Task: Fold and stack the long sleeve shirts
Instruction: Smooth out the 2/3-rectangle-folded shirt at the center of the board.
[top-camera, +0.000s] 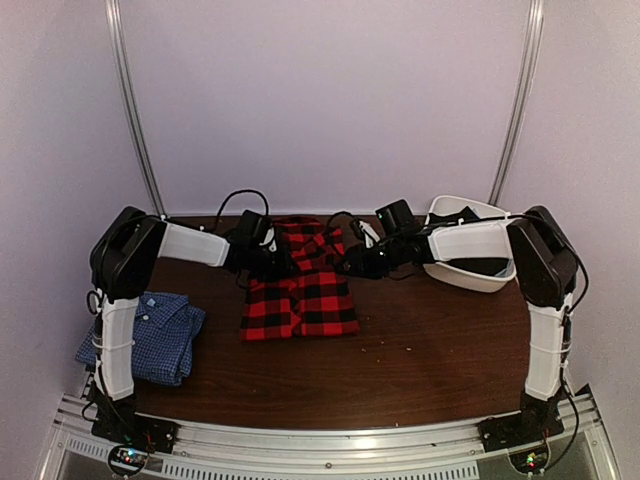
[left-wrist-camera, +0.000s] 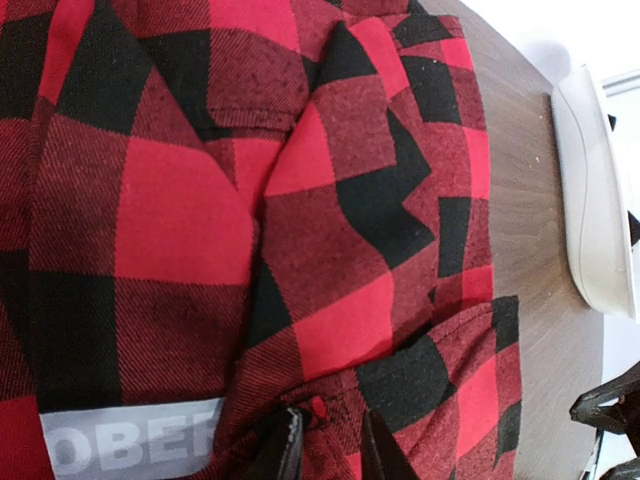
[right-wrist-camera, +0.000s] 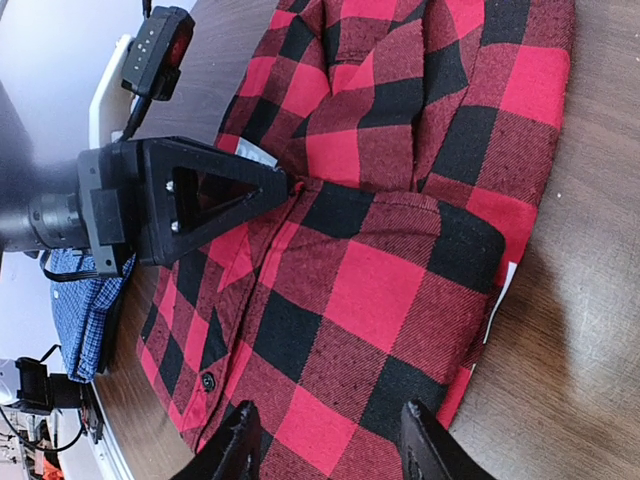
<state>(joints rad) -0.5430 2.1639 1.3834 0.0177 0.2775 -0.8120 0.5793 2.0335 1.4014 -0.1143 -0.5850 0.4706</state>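
Note:
The red-and-black plaid shirt lies partly folded at the middle of the table, and its white lettering shows in the left wrist view. My left gripper is at the shirt's far left part, opening at a raised fold of the plaid cloth. From the right wrist view its black jaw tip meets the cloth. My right gripper hangs open over the shirt's right side, with flat plaid between its fingers. The blue check shirt lies folded at the near left.
A white basin with dark things in it stands at the back right, behind the right arm. It also shows as a white rim in the left wrist view. Bare brown tabletop lies in front of the plaid shirt.

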